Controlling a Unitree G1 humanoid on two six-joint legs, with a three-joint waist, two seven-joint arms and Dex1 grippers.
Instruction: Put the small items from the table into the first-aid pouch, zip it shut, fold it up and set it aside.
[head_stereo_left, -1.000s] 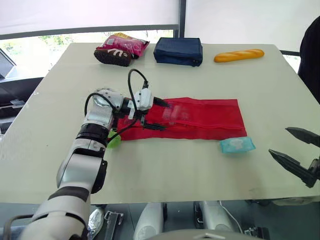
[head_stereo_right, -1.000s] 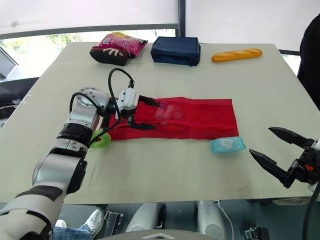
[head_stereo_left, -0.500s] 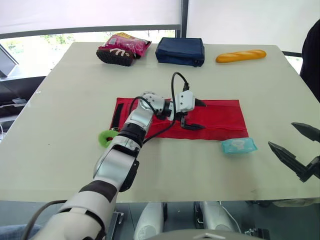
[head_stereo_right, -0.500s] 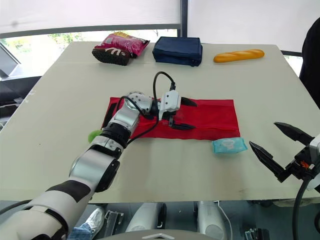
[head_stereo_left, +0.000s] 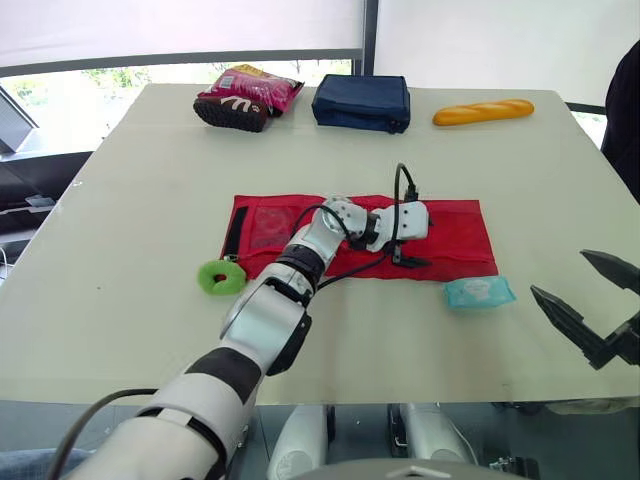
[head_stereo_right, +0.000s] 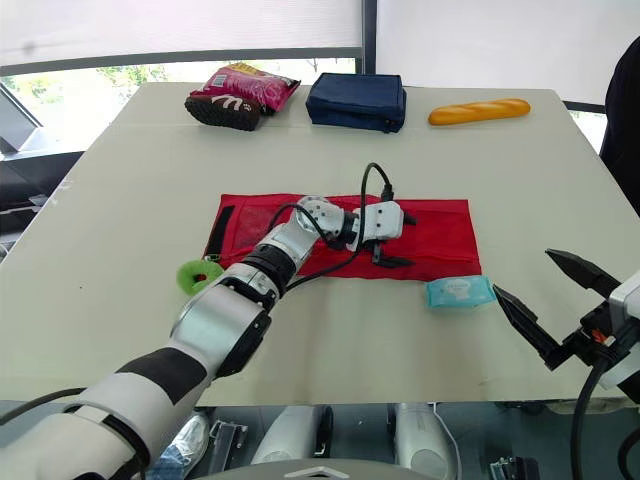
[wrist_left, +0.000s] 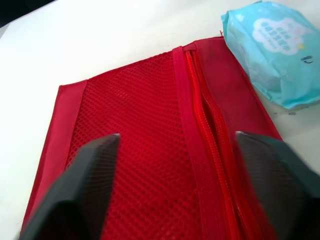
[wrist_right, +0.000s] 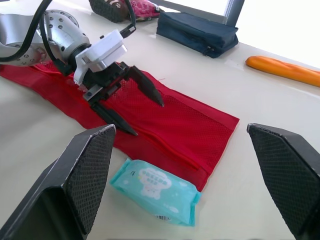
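The red pouch (head_stereo_left: 455, 235) lies unfolded flat mid-desk (head_stereo_left: 130, 200), its zipper (wrist_left: 210, 150) running lengthwise along the front strip and parted at the right end. The left pincer (head_stereo_right: 408, 240) hovers low over the pouch's right half with its fingers spread either side of the mesh panel and zipper, pinching nothing. The right pincer (head_stereo_left: 558, 272) hangs spread and empty at the desk's right front edge, near the blue wipes (head_stereo_left: 479, 291), which sit just beside the pouch's right front corner; a green ring (head_stereo_left: 220, 275) lies off its left front corner.
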